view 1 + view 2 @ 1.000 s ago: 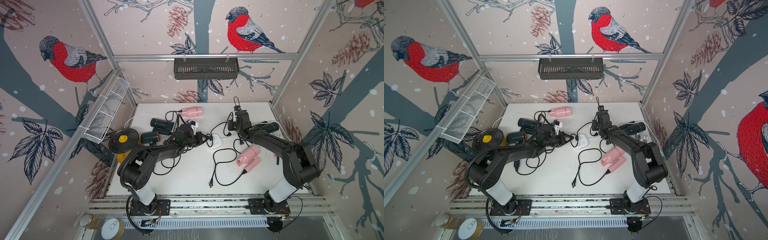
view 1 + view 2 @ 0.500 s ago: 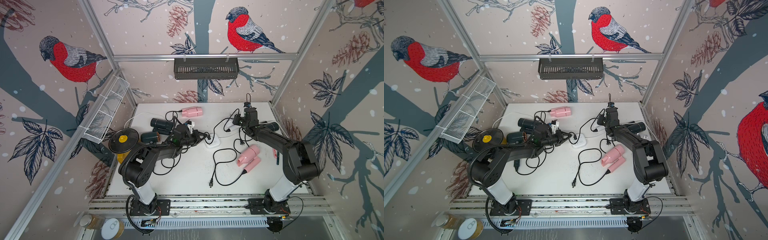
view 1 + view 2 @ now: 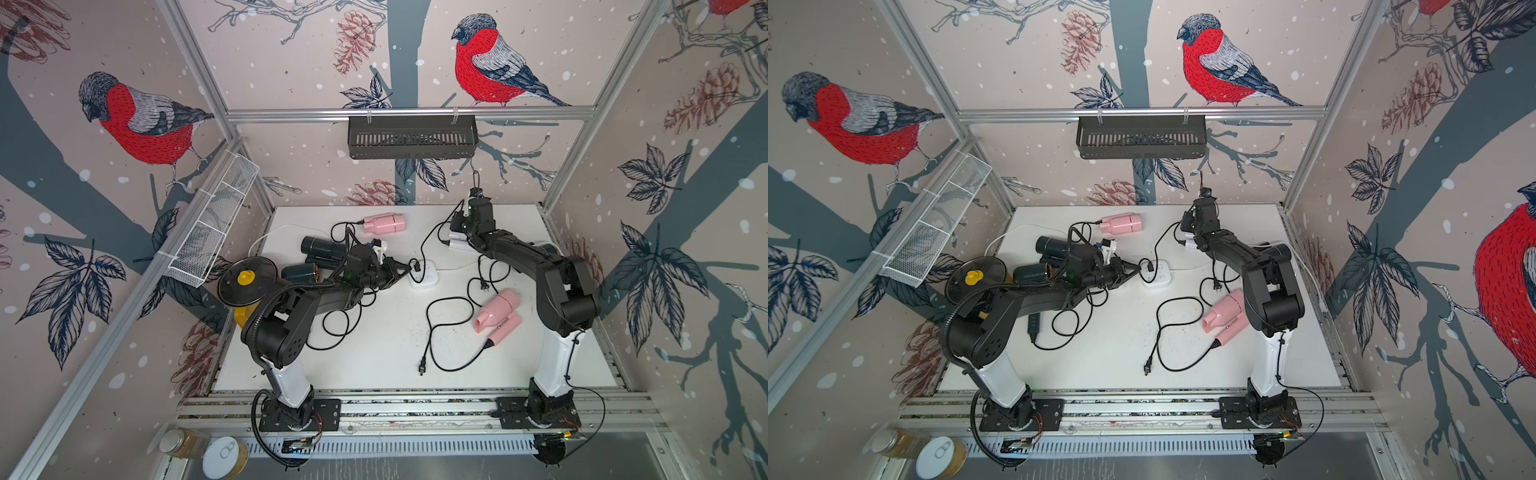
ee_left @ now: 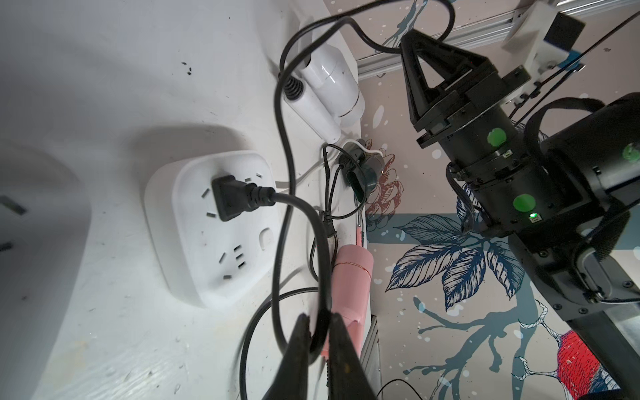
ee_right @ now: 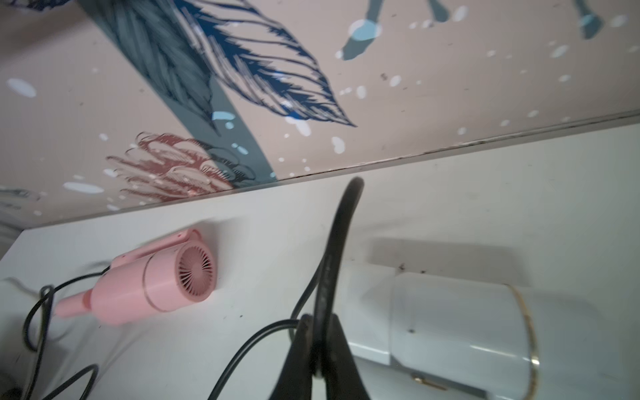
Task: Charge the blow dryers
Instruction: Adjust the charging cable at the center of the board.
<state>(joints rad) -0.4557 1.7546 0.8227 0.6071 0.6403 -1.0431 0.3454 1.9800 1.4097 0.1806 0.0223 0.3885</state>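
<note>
A white blow dryer, glossy and ringed with a thin gold band round its barrel, is seen lying on its side toward the far right of the white table. It is just beneath the right pincer, which is closed on a raised cord held up off the surface; whose cord that is cannot be told. A pink blow dryer, with its handle folded along the barrel and a round finned grille at the rear, is laid near the back edge. A second pink dryer is laid nearer the front beside the right arm, barrel and handle side by side, and its thin black lead is trailed in loops to an unplugged end. A black dryer and a dark green dryer with a copper nozzle are found close together on the left side, partly covered by the left arm and tangled leads. Another black dryer is half hidden behind the right arm. Near the middle of the table a white square power strip is placed, with one black plug seated in it. The plugged cord running from it is gripped by the left pincer, just beside the strip. A yellow pot with a black lid is stood at the left edge.
</note>
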